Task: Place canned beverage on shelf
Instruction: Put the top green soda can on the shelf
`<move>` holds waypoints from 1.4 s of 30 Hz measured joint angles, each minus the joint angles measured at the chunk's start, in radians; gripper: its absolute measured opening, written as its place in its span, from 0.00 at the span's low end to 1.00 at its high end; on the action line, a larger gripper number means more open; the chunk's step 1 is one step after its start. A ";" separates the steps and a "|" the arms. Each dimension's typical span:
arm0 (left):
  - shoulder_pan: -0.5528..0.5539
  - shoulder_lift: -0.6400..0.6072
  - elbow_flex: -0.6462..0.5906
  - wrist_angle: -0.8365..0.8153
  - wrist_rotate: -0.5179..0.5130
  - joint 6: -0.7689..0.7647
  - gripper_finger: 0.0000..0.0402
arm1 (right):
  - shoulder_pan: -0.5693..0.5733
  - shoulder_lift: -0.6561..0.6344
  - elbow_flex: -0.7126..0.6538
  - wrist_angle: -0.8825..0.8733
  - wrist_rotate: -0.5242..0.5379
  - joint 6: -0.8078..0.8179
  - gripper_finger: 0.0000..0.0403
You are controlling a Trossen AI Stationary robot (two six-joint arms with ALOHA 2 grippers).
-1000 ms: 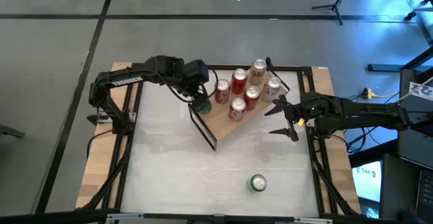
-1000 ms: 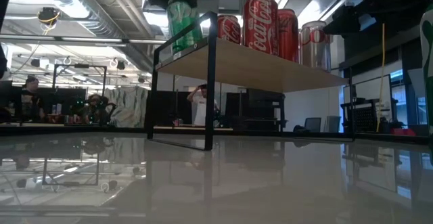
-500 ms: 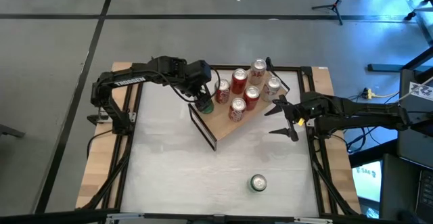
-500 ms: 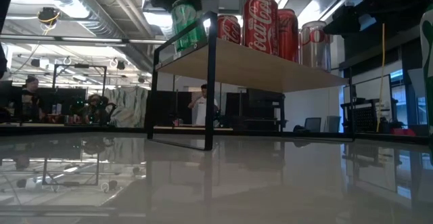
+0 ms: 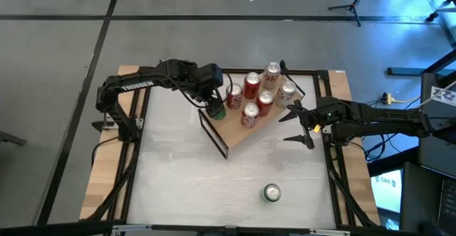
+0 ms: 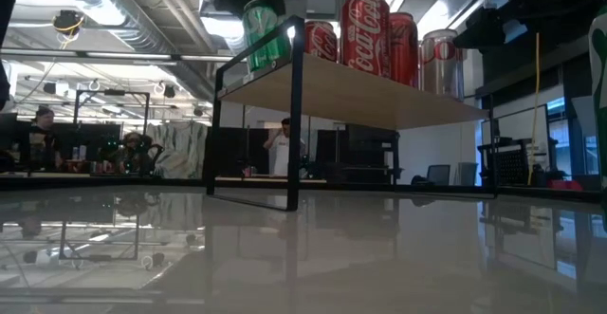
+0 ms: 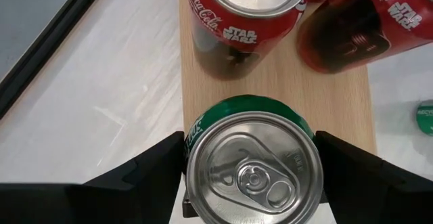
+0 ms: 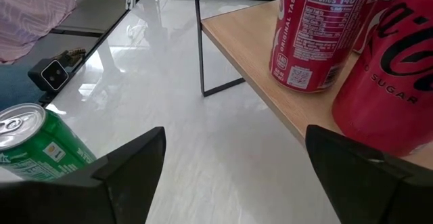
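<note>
Taking the shelf as the landmark and reading across from its left end: the left end effector sits over that end, its fingers closed on the sides of a green can, which it holds upright. A second ago the can was already over the shelf's left end; over the last second it has barely moved, and the low view now shows it over the plank at the black frame corner, its base at or very near the wood. Whether it is truly resting on the surface cannot be told. That position suggests the carry is nearly over and only the set-down and release remain.

Further along the shelf, the standing cans cluster toward the middle and right; the nearest red can is just beside the green one but apart from it, so the release needs a straight withdrawal upward to avoid a knock.

Off the shelf's right end, the right end effector waits with its fingers spread wide and empty, unchanged over the second. Below the shelf, well apart on the tabletop, a second green can stands, probably next.
</note>
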 joint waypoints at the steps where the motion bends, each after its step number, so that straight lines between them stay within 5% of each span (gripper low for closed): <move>1: 0.000 0.000 0.000 0.000 0.000 0.000 0.69 | 0.000 0.000 0.000 0.000 0.000 0.000 0.87; 42: 0.000 0.005 -0.004 -0.006 0.002 0.000 0.86 | 0.000 0.000 0.000 -0.001 0.000 0.000 0.87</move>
